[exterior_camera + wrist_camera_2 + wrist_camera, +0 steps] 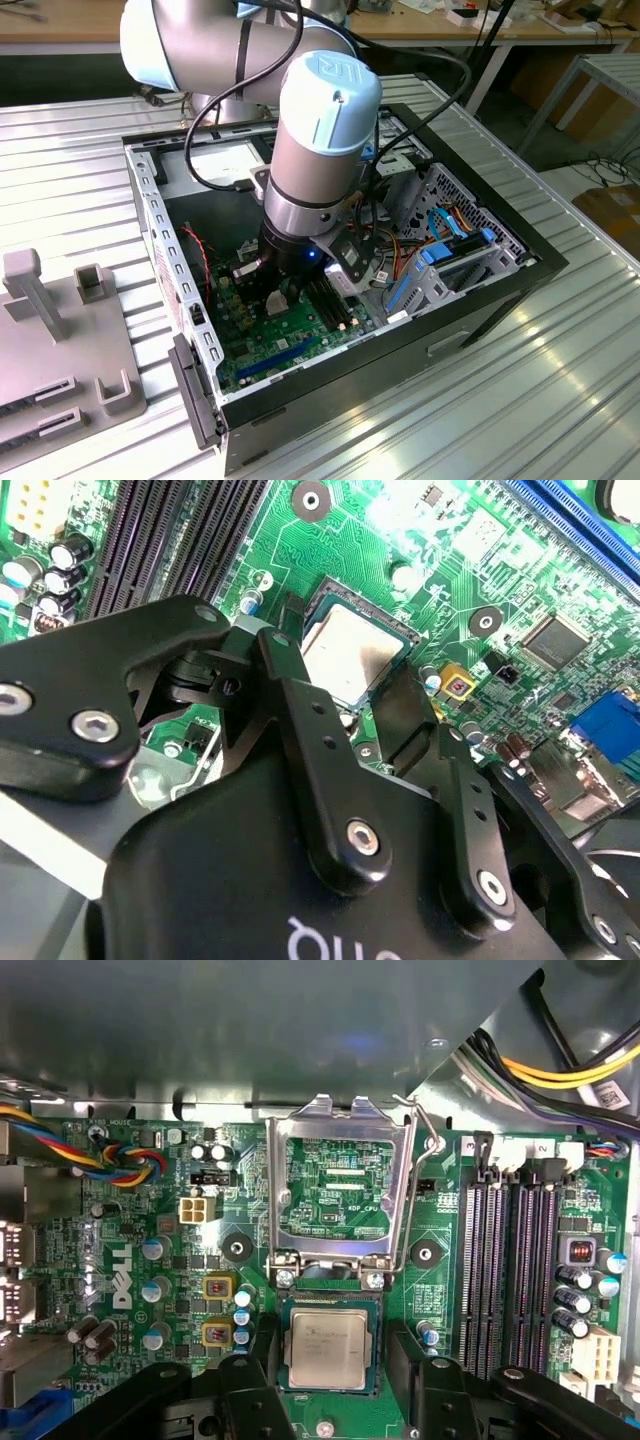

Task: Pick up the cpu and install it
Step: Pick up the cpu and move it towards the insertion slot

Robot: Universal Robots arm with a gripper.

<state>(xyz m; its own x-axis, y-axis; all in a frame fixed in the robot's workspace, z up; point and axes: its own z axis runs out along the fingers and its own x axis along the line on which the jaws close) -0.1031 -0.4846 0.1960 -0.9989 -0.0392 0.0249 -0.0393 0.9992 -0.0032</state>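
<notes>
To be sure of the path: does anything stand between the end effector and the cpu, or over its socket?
Nothing visible does. The metal load frame is flipped up, the cpu lies in the open socket, and the end effector straddles it, fingers open.

White lettering stands on the green motherboard [440, 1210] beside the gripper [335, 1355], with finer white print inside the raised socket frame [340, 1110] ahead of it. The cpu [328, 1348] at the gripper's tip bears faint marking, too fine to read. In the second wrist view, pale letters on the gripper's body are cut off.

Slatted metal table [560, 400], bearing open computer case [400, 352], grey fixture plate [30, 362]
</notes>
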